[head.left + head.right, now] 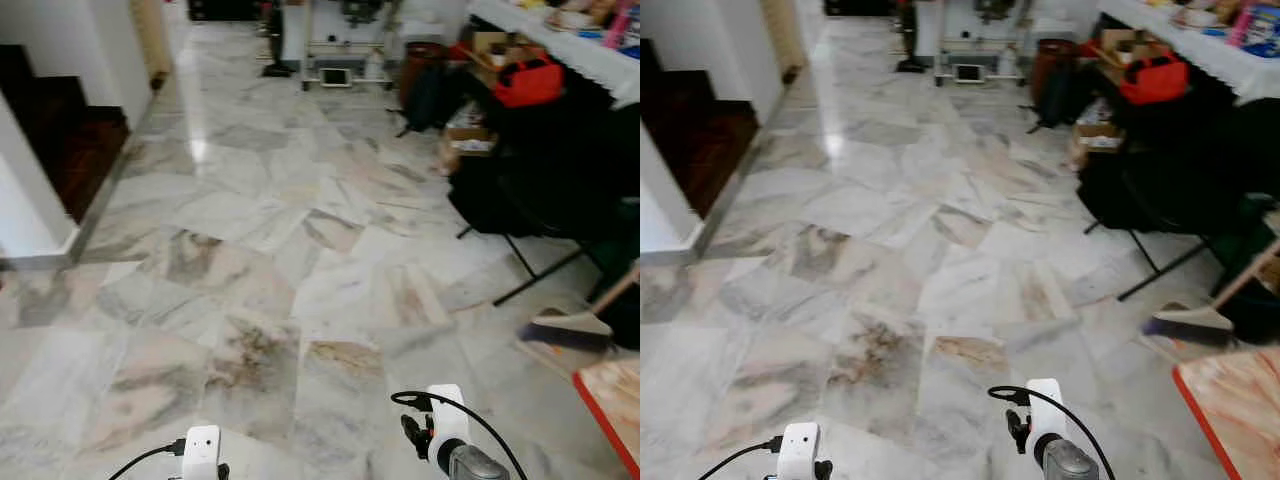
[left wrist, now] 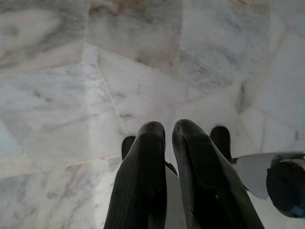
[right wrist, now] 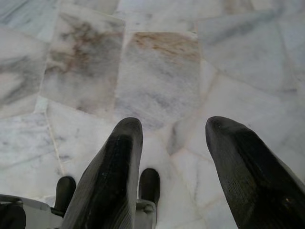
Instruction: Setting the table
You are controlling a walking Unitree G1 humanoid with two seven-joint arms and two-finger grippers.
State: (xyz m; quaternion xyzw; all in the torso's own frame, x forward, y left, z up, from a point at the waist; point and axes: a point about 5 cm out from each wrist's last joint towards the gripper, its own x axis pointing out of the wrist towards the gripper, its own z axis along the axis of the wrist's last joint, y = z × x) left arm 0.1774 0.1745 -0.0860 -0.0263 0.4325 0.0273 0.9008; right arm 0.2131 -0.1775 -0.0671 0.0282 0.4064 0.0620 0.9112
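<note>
Fingers on the left gripper (image 2: 168, 131) sit nearly closed and empty above the marble floor (image 1: 300, 230); right gripper (image 3: 174, 131) spread wide, holding nothing. Cluttered white-clothed surface (image 1: 590, 50) stands far right.

My two head eyes look forward and down across the marble floor (image 1: 300, 230), from standing height, toward the far end of the room; the right eye sits slightly to the right, so both share the floor, the dark stairs (image 1: 60, 140) at left and the broom (image 1: 1200, 318) at right. My wrist cameras face down at a slant along their black fingers (image 2: 143, 181) at the near floor, closer in.
</note>
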